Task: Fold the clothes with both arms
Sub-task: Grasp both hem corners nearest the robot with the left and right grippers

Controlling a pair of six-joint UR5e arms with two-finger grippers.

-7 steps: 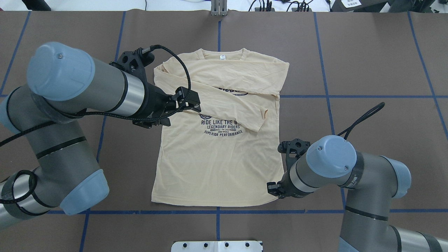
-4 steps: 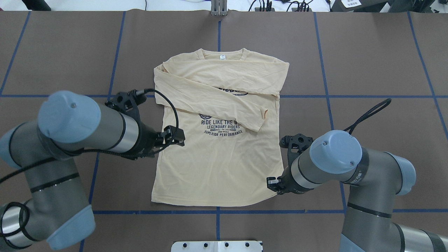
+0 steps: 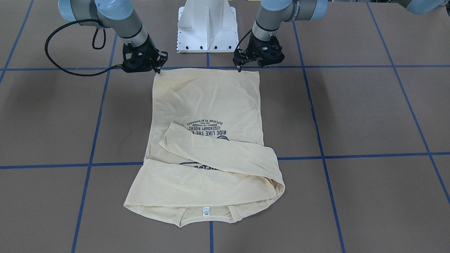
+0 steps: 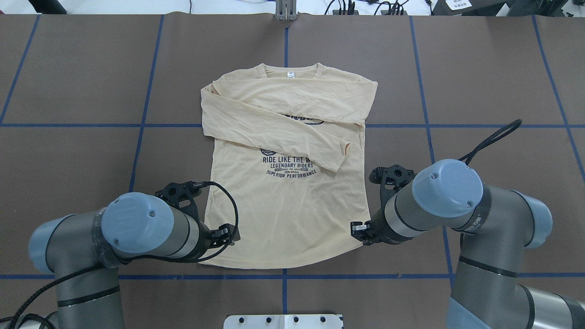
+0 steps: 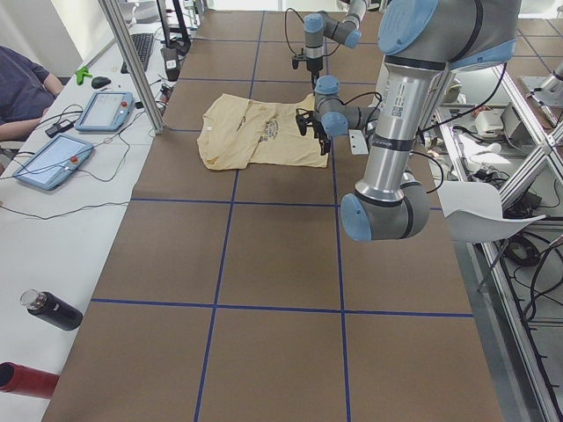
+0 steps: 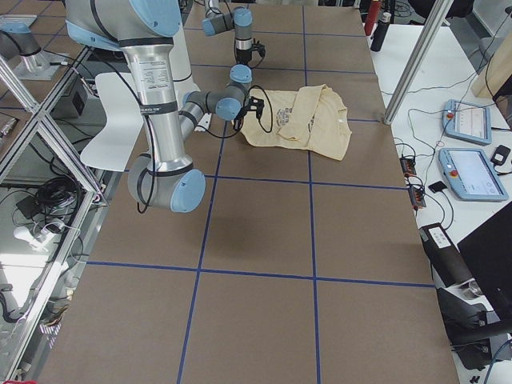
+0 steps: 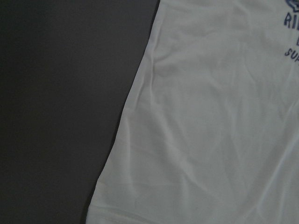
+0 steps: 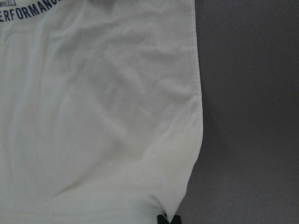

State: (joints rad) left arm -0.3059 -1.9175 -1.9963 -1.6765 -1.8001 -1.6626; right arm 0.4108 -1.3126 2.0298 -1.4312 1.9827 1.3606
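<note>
1. on the left, the likely fault was a thin or missed pinch. the left gripper (image 4: 227,236) hung over the near-left part of the hem (image 4: 292,264), a little inboard of the corner in the front-facing view. it might have caught only the top layer of this thin cloth and dragged the fold askew.
2. in the middle, the t-shirt (image 4: 283,214) lay flat and print-up at the centre of the table (image 4: 68,91), collar away from the robot. both sleeves (image 4: 292,132) were crossed loosely over the chest (nothing pinned them), so a fast or uneven lift of the hem could have slid them off.
3. on the right, if that side rose out of step with the left, the hem would have twisted and the fold come out crooked.
4. left gripper: its jaws stood wide open. its wrist camera showed only the shirt's side edge and bare table, with no fingertips. it was not clear that it touched the cloth.
5. right gripper (image 4: 358,230): it sat at the near-right hem corner, with dark fingertips (image 8: 162,218) right on that corner in its wrist view. i could not tell whether they were clamped on the cloth or merely around it.
</note>
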